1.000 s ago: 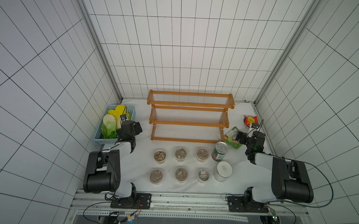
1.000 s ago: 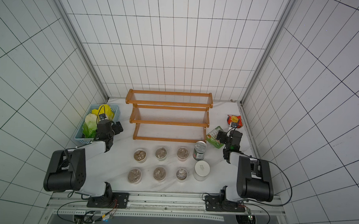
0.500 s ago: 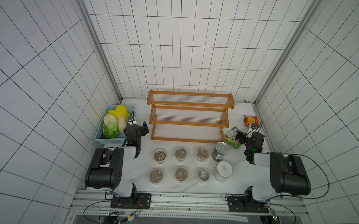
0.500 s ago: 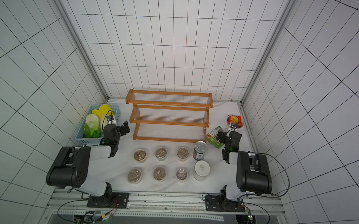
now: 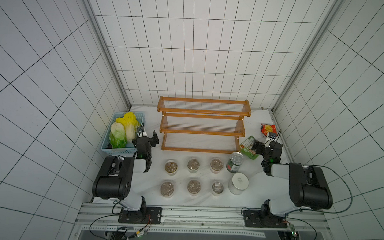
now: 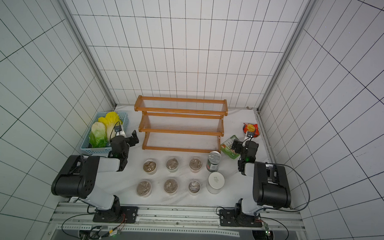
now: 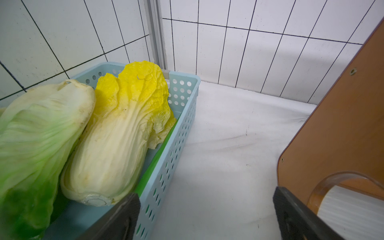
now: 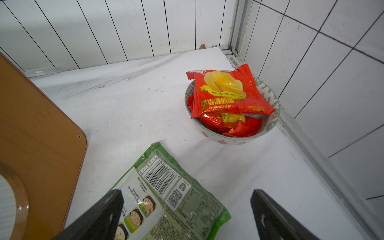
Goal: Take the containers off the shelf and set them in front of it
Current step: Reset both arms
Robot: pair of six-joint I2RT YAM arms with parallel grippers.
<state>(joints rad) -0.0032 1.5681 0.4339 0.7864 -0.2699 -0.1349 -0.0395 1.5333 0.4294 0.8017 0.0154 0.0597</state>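
Note:
The orange-brown shelf (image 5: 202, 125) (image 6: 180, 124) stands at the back with nothing on its clear tiers. In front of it, several clear lidded cups sit in two rows of three, from one cup (image 5: 171, 166) to another (image 5: 217, 187). To their right are the dark green can (image 5: 234, 162) and the white-lidded jar (image 5: 238, 183). My left gripper (image 5: 148, 138) (image 7: 205, 195) hangs open and empty between the basket and the shelf's left side panel (image 7: 332, 124). My right gripper (image 5: 265, 147) (image 8: 186, 193) is open and empty over the green packet, right of the shelf.
A light blue basket (image 5: 129, 117) (image 7: 182, 116) holding two cabbages stands left of the shelf. A green snack packet (image 5: 249, 147) (image 8: 172, 191) lies at the shelf's right foot. A bowl (image 8: 272, 122) of red packets sits by the right wall.
Both arms have moved only a little. The left gripper has shifted slightly right, away from the basket. The right gripper has stayed almost in place.

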